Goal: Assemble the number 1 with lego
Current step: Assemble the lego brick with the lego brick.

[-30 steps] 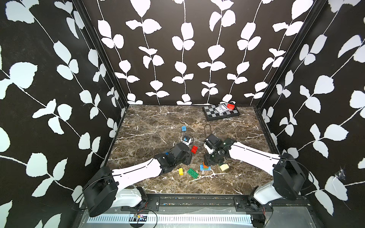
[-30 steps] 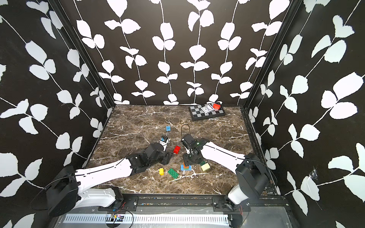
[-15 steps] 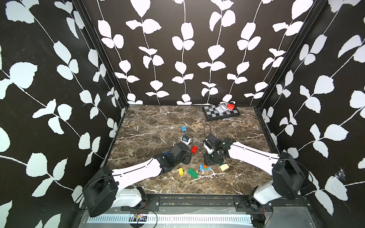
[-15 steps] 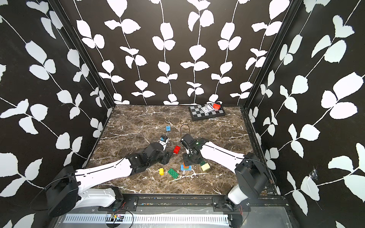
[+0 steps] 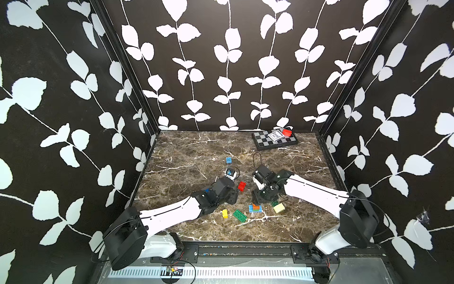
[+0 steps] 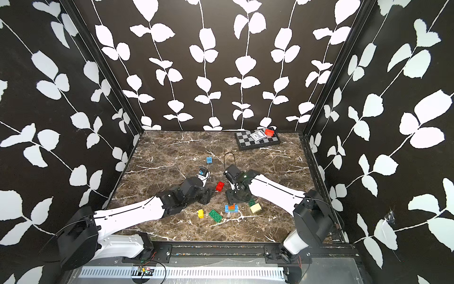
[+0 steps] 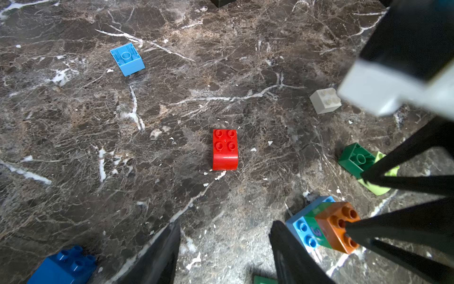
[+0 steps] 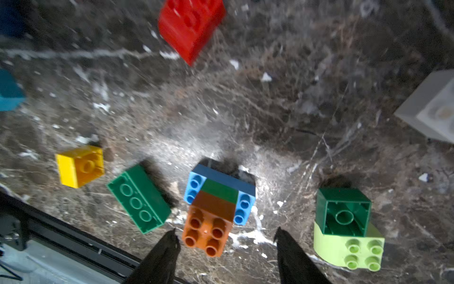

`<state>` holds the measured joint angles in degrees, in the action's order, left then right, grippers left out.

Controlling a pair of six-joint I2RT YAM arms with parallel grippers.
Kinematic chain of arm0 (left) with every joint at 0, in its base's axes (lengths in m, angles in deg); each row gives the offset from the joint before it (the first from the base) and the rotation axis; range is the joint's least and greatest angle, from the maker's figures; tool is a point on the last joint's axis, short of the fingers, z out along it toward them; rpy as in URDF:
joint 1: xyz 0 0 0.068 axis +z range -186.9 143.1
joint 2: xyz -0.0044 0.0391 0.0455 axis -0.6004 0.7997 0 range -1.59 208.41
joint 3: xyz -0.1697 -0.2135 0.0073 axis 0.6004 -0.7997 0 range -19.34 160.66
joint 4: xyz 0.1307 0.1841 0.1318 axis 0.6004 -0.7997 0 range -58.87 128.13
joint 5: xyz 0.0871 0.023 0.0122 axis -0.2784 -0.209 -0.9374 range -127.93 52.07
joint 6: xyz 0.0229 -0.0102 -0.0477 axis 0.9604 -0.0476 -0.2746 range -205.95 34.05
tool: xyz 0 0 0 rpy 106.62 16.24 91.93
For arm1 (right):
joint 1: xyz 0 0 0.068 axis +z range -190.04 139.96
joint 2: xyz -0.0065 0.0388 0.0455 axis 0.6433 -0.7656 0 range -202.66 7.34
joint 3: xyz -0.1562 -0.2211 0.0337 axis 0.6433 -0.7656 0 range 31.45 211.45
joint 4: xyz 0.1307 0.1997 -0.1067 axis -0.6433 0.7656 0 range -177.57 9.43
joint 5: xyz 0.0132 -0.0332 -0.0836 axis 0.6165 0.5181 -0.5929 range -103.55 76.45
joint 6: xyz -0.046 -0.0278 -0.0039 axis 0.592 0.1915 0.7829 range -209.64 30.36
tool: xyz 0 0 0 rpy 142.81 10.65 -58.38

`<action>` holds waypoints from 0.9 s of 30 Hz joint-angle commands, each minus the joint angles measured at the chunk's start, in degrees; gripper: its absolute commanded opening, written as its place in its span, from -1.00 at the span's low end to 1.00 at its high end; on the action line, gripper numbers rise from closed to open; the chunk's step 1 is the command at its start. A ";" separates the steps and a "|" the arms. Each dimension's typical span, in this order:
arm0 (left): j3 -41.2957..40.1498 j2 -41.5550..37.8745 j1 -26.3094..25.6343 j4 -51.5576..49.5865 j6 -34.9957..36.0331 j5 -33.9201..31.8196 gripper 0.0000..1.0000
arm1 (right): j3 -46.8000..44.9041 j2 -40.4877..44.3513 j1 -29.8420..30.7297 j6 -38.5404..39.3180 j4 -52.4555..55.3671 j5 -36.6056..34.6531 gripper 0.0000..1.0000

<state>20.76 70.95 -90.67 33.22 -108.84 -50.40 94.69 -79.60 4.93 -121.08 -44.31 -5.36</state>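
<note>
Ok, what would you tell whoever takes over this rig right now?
Left gripper: open, empty, pointed at the red brick.
Right gripper: open over the orange top of the stack, not gripping.
Done: blue, green and orange bricks are stacked near the front of the table.
To do: red brick, yellow brick, long green brick and others lie loose; the 1 is unfinished.

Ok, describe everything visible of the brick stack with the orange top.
The stack is three plastic bricks: a light blue oblong base with studs bare at both ends, a green brick on its middle, an orange four-stud square on top. It stands upright on the marble tabletop, below the right gripper's open jaws; contact is unclear.
</note>
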 commanded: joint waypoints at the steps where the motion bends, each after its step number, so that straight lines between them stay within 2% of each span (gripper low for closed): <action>1: 1.54 0.59 0.52 -1.16 1.61 0.82 0.25 | 2.96 5.30 -1.90 0.59 -2.58 0.36 0.35; 8: 5.32 4.45 0.77 -4.07 4.46 2.05 0.27 | -5.37 10.18 -10.34 0.24 5.63 -6.91 0.31; 15: 18.51 15.72 0.78 -15.06 10.77 5.35 0.34 | -9.92 14.84 -19.79 -0.87 7.39 -9.62 0.32; 21: 22.72 20.07 1.04 -14.93 10.53 4.57 0.38 | -5.71 7.78 -21.79 3.13 4.65 -7.41 0.37; 27: 21.13 18.59 2.14 -10.95 7.10 3.02 0.38 | 0.20 -2.63 -21.26 5.86 2.36 -5.74 0.46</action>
<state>42.24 91.82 -89.21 21.07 -100.21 -46.31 90.94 -79.47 -16.75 -117.38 -40.42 -12.05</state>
